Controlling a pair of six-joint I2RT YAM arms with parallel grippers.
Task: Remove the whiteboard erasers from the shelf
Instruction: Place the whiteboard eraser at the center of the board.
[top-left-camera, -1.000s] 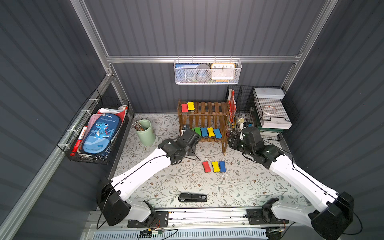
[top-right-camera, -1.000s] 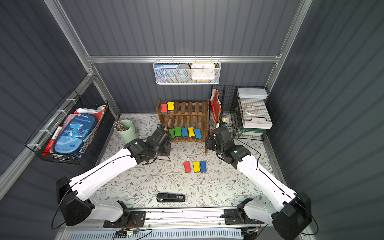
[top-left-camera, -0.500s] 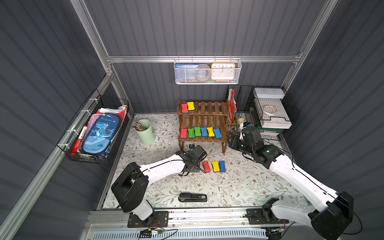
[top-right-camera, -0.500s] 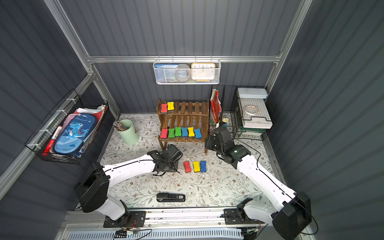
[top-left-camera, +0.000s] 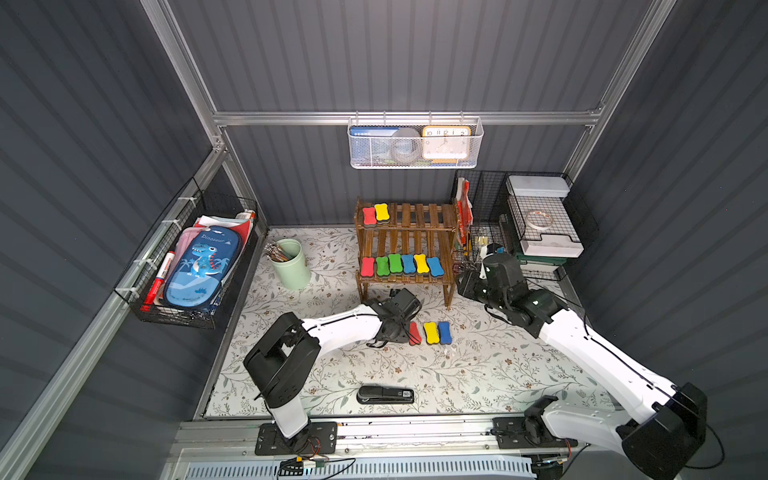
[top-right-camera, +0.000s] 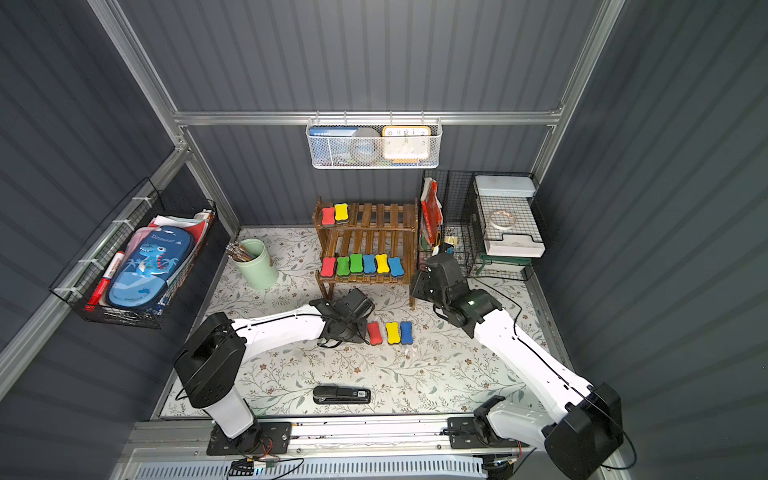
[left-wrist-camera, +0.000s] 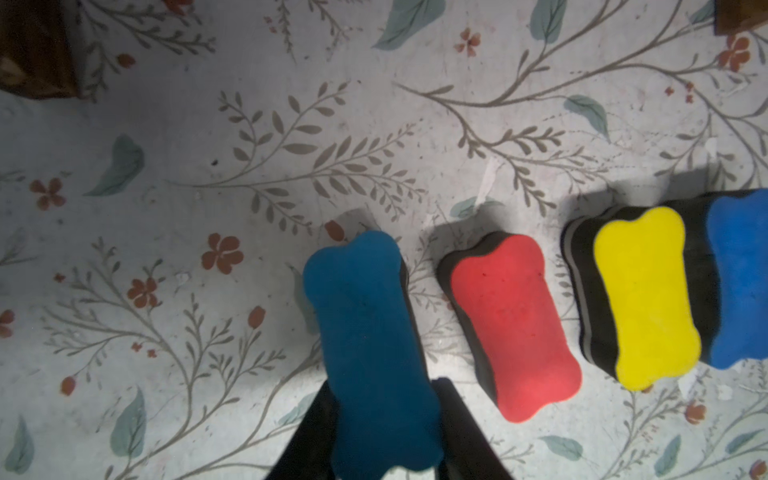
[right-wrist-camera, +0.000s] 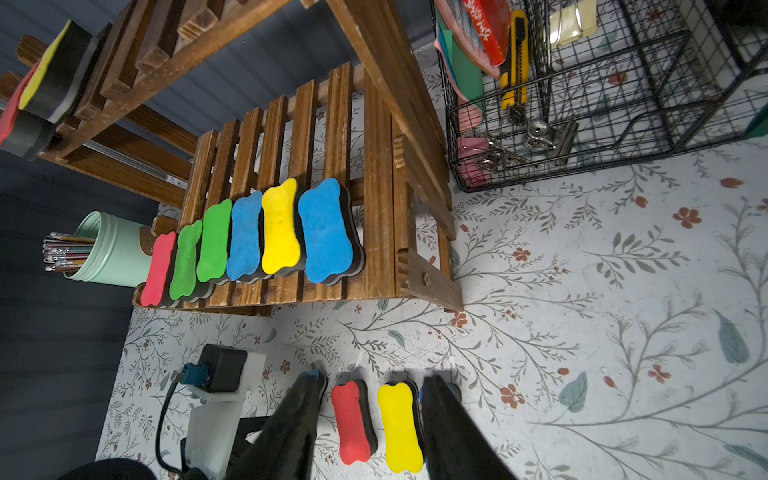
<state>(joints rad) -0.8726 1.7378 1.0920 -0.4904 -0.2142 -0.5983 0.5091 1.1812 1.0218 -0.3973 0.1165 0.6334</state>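
Floral mat (top-left-camera: 498, 374): left claw (left-wrist-camera: 384, 399) tight on 1 blue eraser (left-wrist-camera: 365, 324), right claw (right-wrist-camera: 374, 380) agape beside shelf (top-left-camera: 419, 214).

Not much to read here. The blue pencil case (top-left-camera: 199, 270), sitting in the black wire basket (top-left-camera: 174, 319) well off to one side of the shelf (top-left-camera: 419, 216), is showing "Dinosaur" in white script. Above the shelf, the clock (top-left-camera: 445, 143) in the white mesh basket (top-left-camera: 365, 154) is showing 10, 11, 12, 1, 2 along its top. The stapler (top-left-camera: 384, 395) in front of the shelf is wearing a tiny label, too small to read. The red packet (right-wrist-camera: 484, 25) just beside the shelf is carrying white lettering I'm not making out.
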